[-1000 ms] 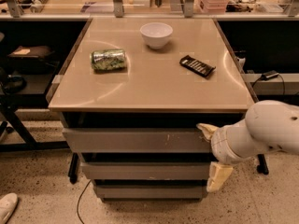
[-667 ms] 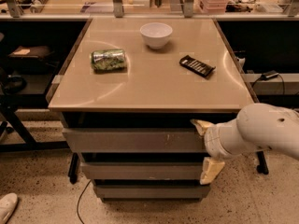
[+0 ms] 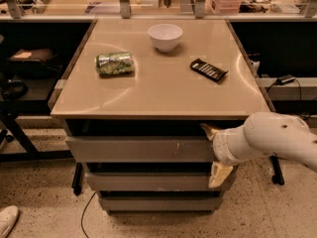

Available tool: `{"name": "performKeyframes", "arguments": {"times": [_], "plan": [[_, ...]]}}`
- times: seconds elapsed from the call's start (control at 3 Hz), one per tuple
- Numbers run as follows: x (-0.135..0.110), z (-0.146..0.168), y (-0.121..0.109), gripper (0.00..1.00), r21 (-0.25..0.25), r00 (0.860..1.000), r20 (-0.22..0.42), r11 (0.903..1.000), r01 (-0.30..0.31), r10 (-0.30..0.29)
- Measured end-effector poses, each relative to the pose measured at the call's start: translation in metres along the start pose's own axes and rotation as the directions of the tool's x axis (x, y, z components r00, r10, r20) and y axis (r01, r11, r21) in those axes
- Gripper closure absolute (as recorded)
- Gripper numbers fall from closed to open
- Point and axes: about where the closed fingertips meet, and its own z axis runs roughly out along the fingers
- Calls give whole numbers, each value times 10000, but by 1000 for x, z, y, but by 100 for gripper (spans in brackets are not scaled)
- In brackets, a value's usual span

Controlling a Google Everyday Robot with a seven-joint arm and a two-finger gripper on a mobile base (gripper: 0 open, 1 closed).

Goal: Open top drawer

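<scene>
The top drawer (image 3: pixel 138 149) is the widest grey front under the tan tabletop (image 3: pixel 163 90), with small white scratches right of centre. A dark gap shows above it. My gripper (image 3: pixel 214 152), on a white arm coming in from the right, is at the drawer front's right end. It is open: the upper finger (image 3: pixel 209 130) sits at the front's top edge and the lower finger (image 3: pixel 219 174) hangs below it, in front of the middle drawer.
On the tabletop are a white bowl (image 3: pixel 165 36), a green can on its side (image 3: pixel 114 63) and a flat black object (image 3: pixel 209 70). Below are the middle drawer (image 3: pixel 148 181) and bottom drawer (image 3: pixel 158 203). Dark furniture stands at the left and cables at the right.
My gripper and arm have moved left, bringing the fingers up to the right end of the top drawer front. The drawer itself has not moved.
</scene>
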Motion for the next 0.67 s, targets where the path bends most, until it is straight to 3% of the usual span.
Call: {"name": "performKeyframes", "arguments": {"times": [0.33, 0.67], "plan": [[18, 15, -1, 0, -197, 9995, 0, 9993, -306, 307], [19, 15, -1, 19, -203, 9995, 3, 9993, -317, 318]]}}
